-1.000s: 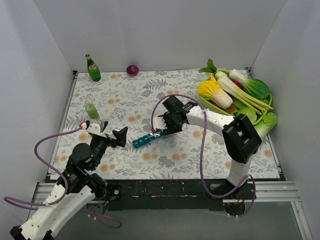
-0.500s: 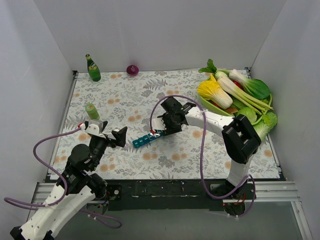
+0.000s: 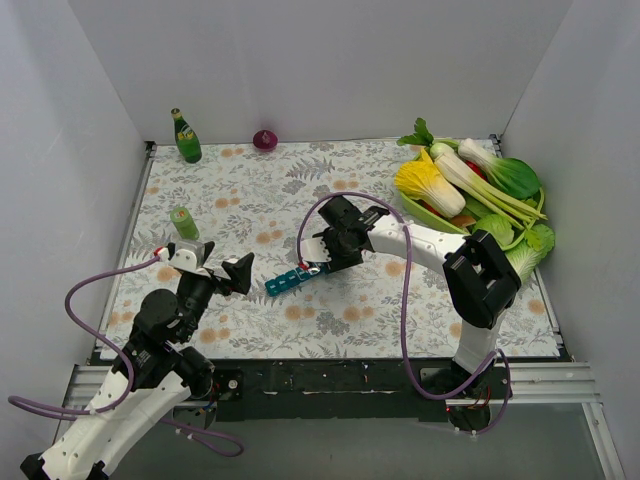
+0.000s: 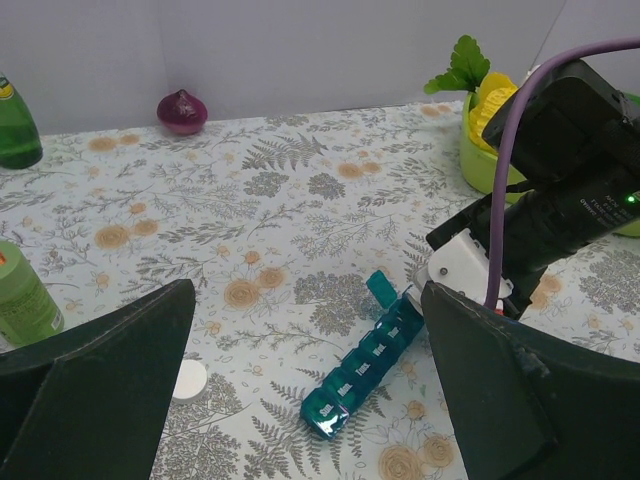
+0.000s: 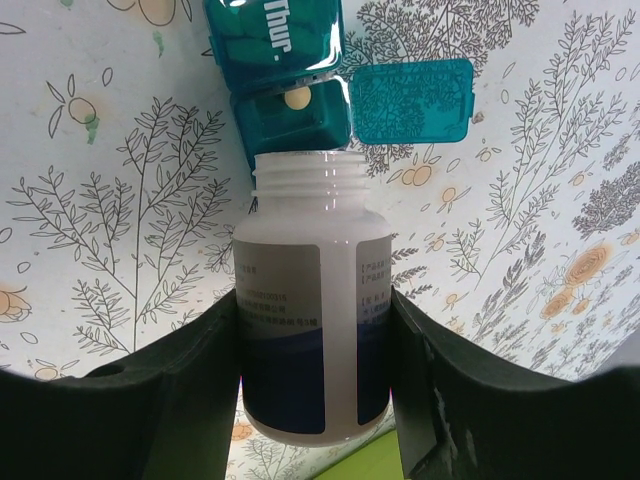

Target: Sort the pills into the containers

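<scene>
Left gripper (image 3: 224, 270): jaws wide, empty, above near mat (image 3: 250, 200). Organiser (image 4: 365, 360) mid-mat, one lid (image 5: 412, 100) flipped open. Right gripper (image 5: 312, 330) clamps uncapped white bottle (image 5: 312, 250), mouth at open compartment (image 5: 290, 125); one pill (image 5: 297, 97) inside. Far edge: onion (image 4: 182, 110).

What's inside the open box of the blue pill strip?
One pale round pill lies in the open compartment. The white bottle covers its near edge; closed lids hide the rest.
</scene>
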